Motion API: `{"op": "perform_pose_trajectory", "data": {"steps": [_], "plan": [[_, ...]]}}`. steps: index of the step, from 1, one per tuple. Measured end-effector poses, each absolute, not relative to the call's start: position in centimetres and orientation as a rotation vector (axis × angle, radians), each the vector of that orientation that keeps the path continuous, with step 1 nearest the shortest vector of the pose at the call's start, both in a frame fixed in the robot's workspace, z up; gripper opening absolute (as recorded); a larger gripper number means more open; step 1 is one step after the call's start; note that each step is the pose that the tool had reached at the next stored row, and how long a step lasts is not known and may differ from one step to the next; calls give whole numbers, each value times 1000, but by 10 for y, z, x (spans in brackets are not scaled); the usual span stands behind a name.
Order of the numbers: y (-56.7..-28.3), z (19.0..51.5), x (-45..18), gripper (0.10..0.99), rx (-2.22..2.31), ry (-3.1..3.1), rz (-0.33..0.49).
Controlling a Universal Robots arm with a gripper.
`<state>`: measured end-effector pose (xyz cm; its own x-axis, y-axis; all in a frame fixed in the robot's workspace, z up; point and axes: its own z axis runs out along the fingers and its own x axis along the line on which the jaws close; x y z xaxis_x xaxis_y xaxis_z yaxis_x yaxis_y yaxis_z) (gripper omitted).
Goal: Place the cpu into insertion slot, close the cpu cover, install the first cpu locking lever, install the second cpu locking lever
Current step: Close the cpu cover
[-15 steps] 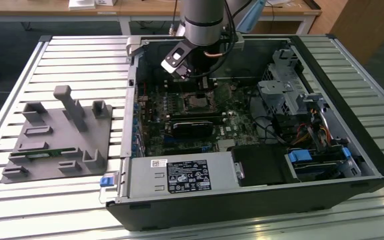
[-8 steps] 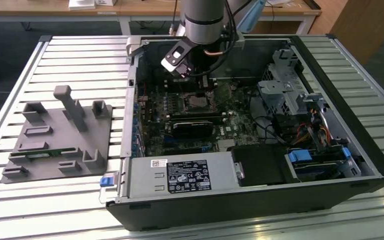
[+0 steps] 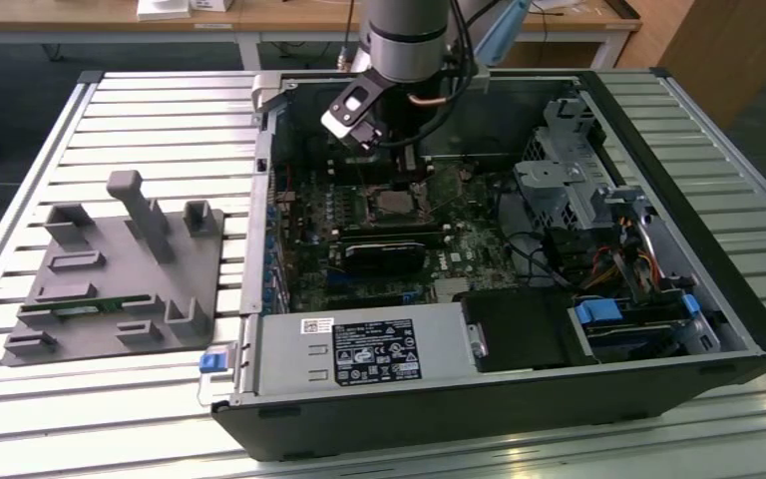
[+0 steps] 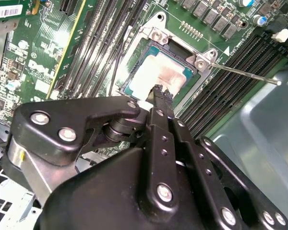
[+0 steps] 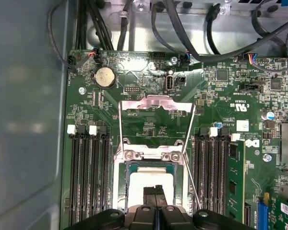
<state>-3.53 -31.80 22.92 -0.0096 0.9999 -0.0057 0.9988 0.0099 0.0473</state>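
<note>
Small flat square silver-topped cpu [image 4: 156, 72] sits in black-rimmed square insertion slot [image 5: 126, 184]. Fingers of gripper [image 4: 158, 92] clenched together, empty, tips just over chip. Thin silver-grey cpu cover [image 5: 156, 104] frame open. Chip prob. light, stiff, contacts fragile: hold by edges.

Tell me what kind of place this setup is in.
Probably a robotics lab or test workshop: an open computer case lies on a slatted metal table, a robot arm reaches into it, a grey parts fixture sits beside it, and wooden desks stand behind.
</note>
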Motion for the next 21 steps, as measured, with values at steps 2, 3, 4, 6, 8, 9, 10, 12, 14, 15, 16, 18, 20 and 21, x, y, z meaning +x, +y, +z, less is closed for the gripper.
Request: {"op": "perform_pose_trajectory", "data": {"steps": [2,3,4,6,8,9,10,12,14,15,16,18,20,21], "plan": [[-318,230,-35,106,2185,2206,45],[-318,231,-35,106,2185,2206,45],[-318,232,-35,106,2185,2206,44],[-318,233,-35,106,2185,2206,44],[-318,235,-35,106,2186,2207,45],[-318,236,-35,106,2186,2208,43],[-318,237,-35,106,2187,2209,42],[-318,241,-35,106,2188,2209,40],[-318,246,-35,106,2190,2211,37],[-318,249,-35,106,2191,2212,35],[-318,252,-34,106,2192,2213,32],[-318,258,-34,106,2195,2216,27],[-318,263,-34,106,2198,2219,23],[-318,266,-34,106,2200,2221,24]]}}
